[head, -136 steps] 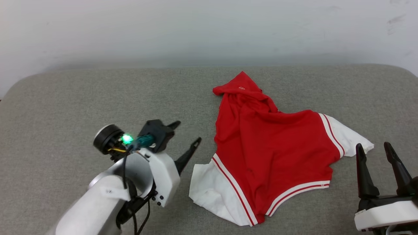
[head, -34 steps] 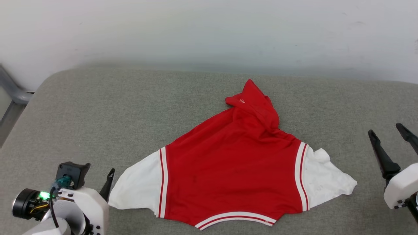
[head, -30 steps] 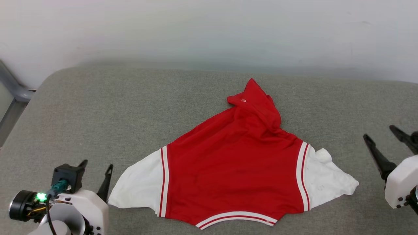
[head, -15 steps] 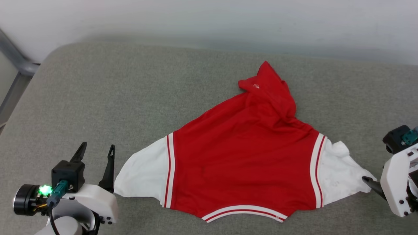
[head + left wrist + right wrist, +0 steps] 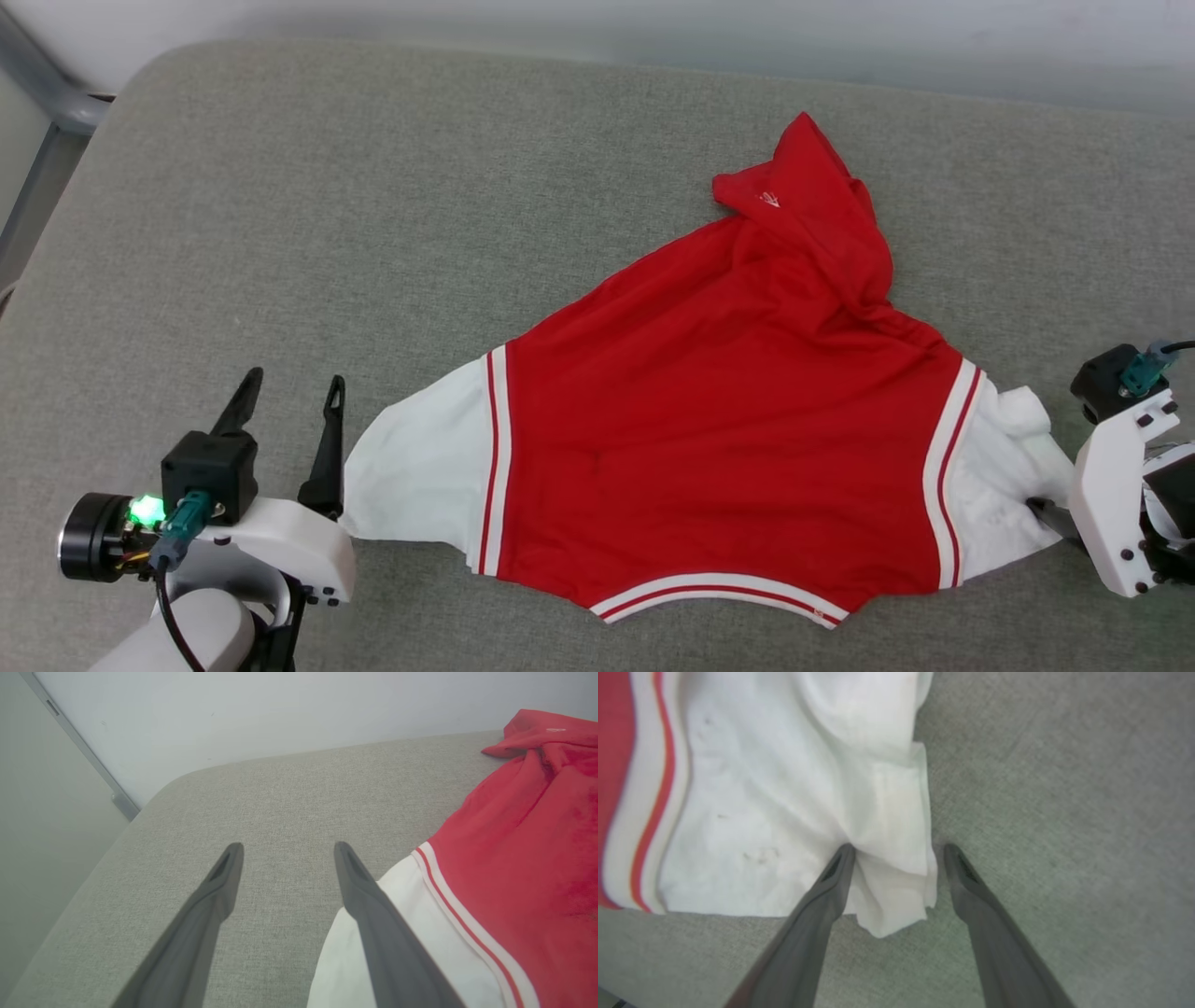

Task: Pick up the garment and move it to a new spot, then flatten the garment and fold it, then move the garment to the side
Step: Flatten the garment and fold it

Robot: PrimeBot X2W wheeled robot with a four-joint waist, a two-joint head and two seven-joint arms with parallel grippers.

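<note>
The red jersey (image 5: 709, 411) lies spread on the grey cushion (image 5: 280, 187), right of the middle. Its white side panels reach out to each side, and red-striped white trim runs along the near hem. A bunched red fold at its far end carries a small white mark (image 5: 767, 198), too small to read. The left gripper (image 5: 294, 378) sits just beside the left white panel with its fingers apart, holding nothing. The right gripper (image 5: 899, 847) has its fingers apart astride the right panel's corner, one tip on the cloth and the other on bare cushion.
</note>
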